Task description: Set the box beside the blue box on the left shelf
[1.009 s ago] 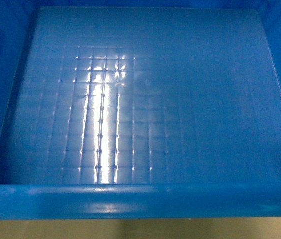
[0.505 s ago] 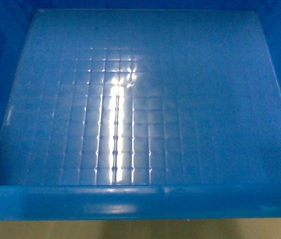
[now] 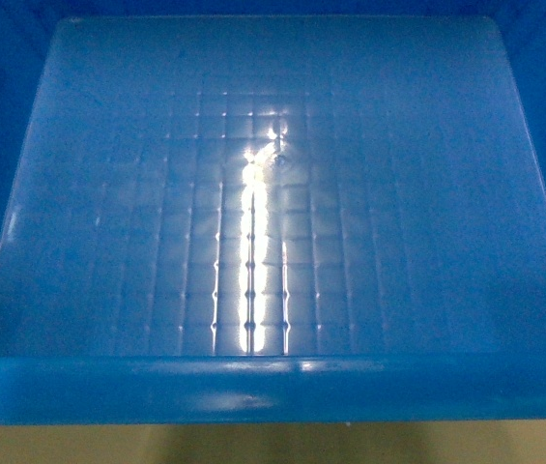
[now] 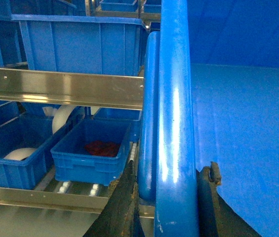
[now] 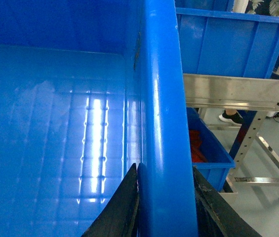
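The box fills the head view, its gridded floor glaring and its near rim across the bottom. My left gripper is shut on the box's left rim, one black finger on each side. On the opposite rim my right gripper is shut the same way. Beyond the left rim is the left shelf, a steel rack with white rollers. A small blue box holding red parts sits on those rollers, just left of my box.
Another blue bin with white objects sits further left on the rollers, and a large blue bin sits on the level above. Right of my box are a bin with red contents, a steel rail, rack legs and a person's shoe.
The bright reflection on the box floor has slid to the right in the head view, and the floor's left edge has shifted slightly left. Both grips look unchanged.
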`<state>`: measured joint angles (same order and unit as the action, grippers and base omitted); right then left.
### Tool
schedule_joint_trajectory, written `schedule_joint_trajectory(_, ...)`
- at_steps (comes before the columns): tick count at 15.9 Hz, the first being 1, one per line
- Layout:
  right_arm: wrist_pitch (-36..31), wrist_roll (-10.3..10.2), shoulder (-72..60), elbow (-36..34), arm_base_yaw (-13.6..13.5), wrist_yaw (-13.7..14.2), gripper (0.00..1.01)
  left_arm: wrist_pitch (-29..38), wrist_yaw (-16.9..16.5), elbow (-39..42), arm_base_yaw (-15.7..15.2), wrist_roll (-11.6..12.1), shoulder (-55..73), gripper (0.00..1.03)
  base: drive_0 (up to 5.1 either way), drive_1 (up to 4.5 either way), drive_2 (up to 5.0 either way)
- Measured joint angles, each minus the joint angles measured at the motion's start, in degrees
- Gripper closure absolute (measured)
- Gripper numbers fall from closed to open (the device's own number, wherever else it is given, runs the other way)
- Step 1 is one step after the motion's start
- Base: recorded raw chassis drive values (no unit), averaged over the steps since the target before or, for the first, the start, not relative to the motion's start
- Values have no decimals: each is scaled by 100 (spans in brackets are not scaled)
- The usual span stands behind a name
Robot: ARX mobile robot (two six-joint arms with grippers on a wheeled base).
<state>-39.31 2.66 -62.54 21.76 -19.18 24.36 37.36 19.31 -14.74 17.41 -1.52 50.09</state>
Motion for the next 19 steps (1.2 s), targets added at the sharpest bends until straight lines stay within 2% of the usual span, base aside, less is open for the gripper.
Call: schedule_joint_trajectory(19, 20, 0, 2, 2, 7, 7, 79, -7, -46, 0, 4, 2, -9, 85, -493, 239, 239)
